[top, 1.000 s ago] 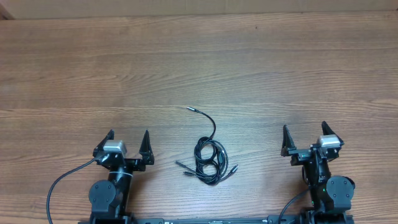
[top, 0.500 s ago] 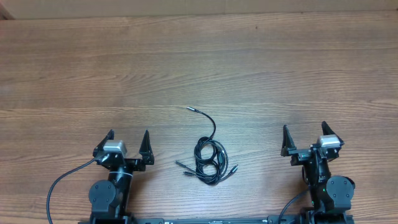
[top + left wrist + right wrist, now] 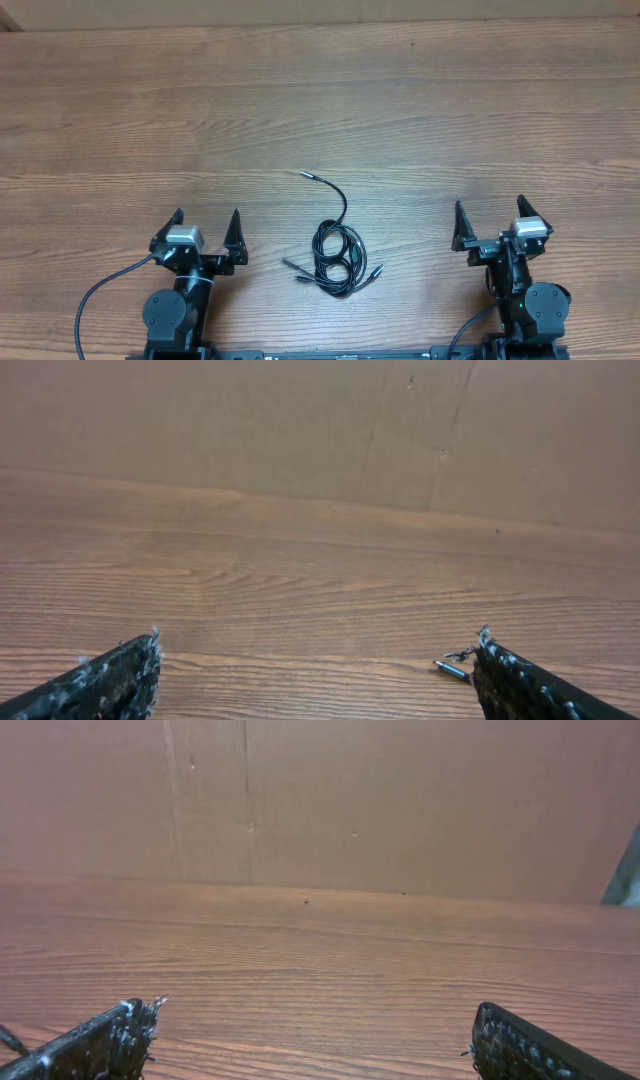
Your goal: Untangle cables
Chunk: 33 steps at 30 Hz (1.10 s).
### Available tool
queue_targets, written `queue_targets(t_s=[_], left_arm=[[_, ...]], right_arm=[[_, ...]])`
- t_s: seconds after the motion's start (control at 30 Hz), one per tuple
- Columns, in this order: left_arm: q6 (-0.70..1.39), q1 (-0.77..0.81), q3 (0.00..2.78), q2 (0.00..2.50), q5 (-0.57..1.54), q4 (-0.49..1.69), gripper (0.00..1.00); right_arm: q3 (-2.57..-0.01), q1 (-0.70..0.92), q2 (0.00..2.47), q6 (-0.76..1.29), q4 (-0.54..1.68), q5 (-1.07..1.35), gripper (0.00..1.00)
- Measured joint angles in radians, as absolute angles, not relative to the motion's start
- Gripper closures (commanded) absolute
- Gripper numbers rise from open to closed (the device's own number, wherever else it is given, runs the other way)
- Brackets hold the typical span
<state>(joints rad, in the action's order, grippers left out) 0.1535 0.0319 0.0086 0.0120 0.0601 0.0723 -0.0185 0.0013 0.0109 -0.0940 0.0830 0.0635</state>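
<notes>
Nearest, at the six o'clock edge of the overhead view: two arm bases, with a thick black arm cable looping off the left one toward eight o'clock. Just beyond, at seven o'clock: left gripper, jaws spread wide apart, nothing between them, nothing touched. Opposite, at five o'clock: right gripper, jaws likewise wide apart and empty.

Between the two, at six o'clock from the middle of the table and well apart from both: cables, coiled in one small tangled bundle flat on the wood. Short plug ends poking out of the bundle toward eight and four o'clock. One loose strand curving away toward eleven o'clock, ending in a plug tip. Visible too in the left wrist view at four o'clock, just beside the right-hand finger.

Farther on, plain wood grain. Farthest, at twelve o'clock: a brown cardboard wall along the table's far edge.
</notes>
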Motion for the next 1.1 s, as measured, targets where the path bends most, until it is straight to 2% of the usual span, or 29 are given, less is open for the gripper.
queue_targets(t_s=[0.73,0.97,1.1], left_arm=[[0.165,0.032,0.011,0.012,0.073,0.083,0.00],[0.164,0.032,0.117,0.012,0.109,0.360,0.00],[0.160,0.032,0.174,0.012,0.120,0.414,0.00]], right_arm=[[-0.019,0.001,0.011,-0.094,0.083,0.063,0.00],[-0.019,0.001,0.011,-0.095,0.083,0.064,0.00],[-0.019,0.002,0.011,-0.094,0.083,0.064,0.00]])
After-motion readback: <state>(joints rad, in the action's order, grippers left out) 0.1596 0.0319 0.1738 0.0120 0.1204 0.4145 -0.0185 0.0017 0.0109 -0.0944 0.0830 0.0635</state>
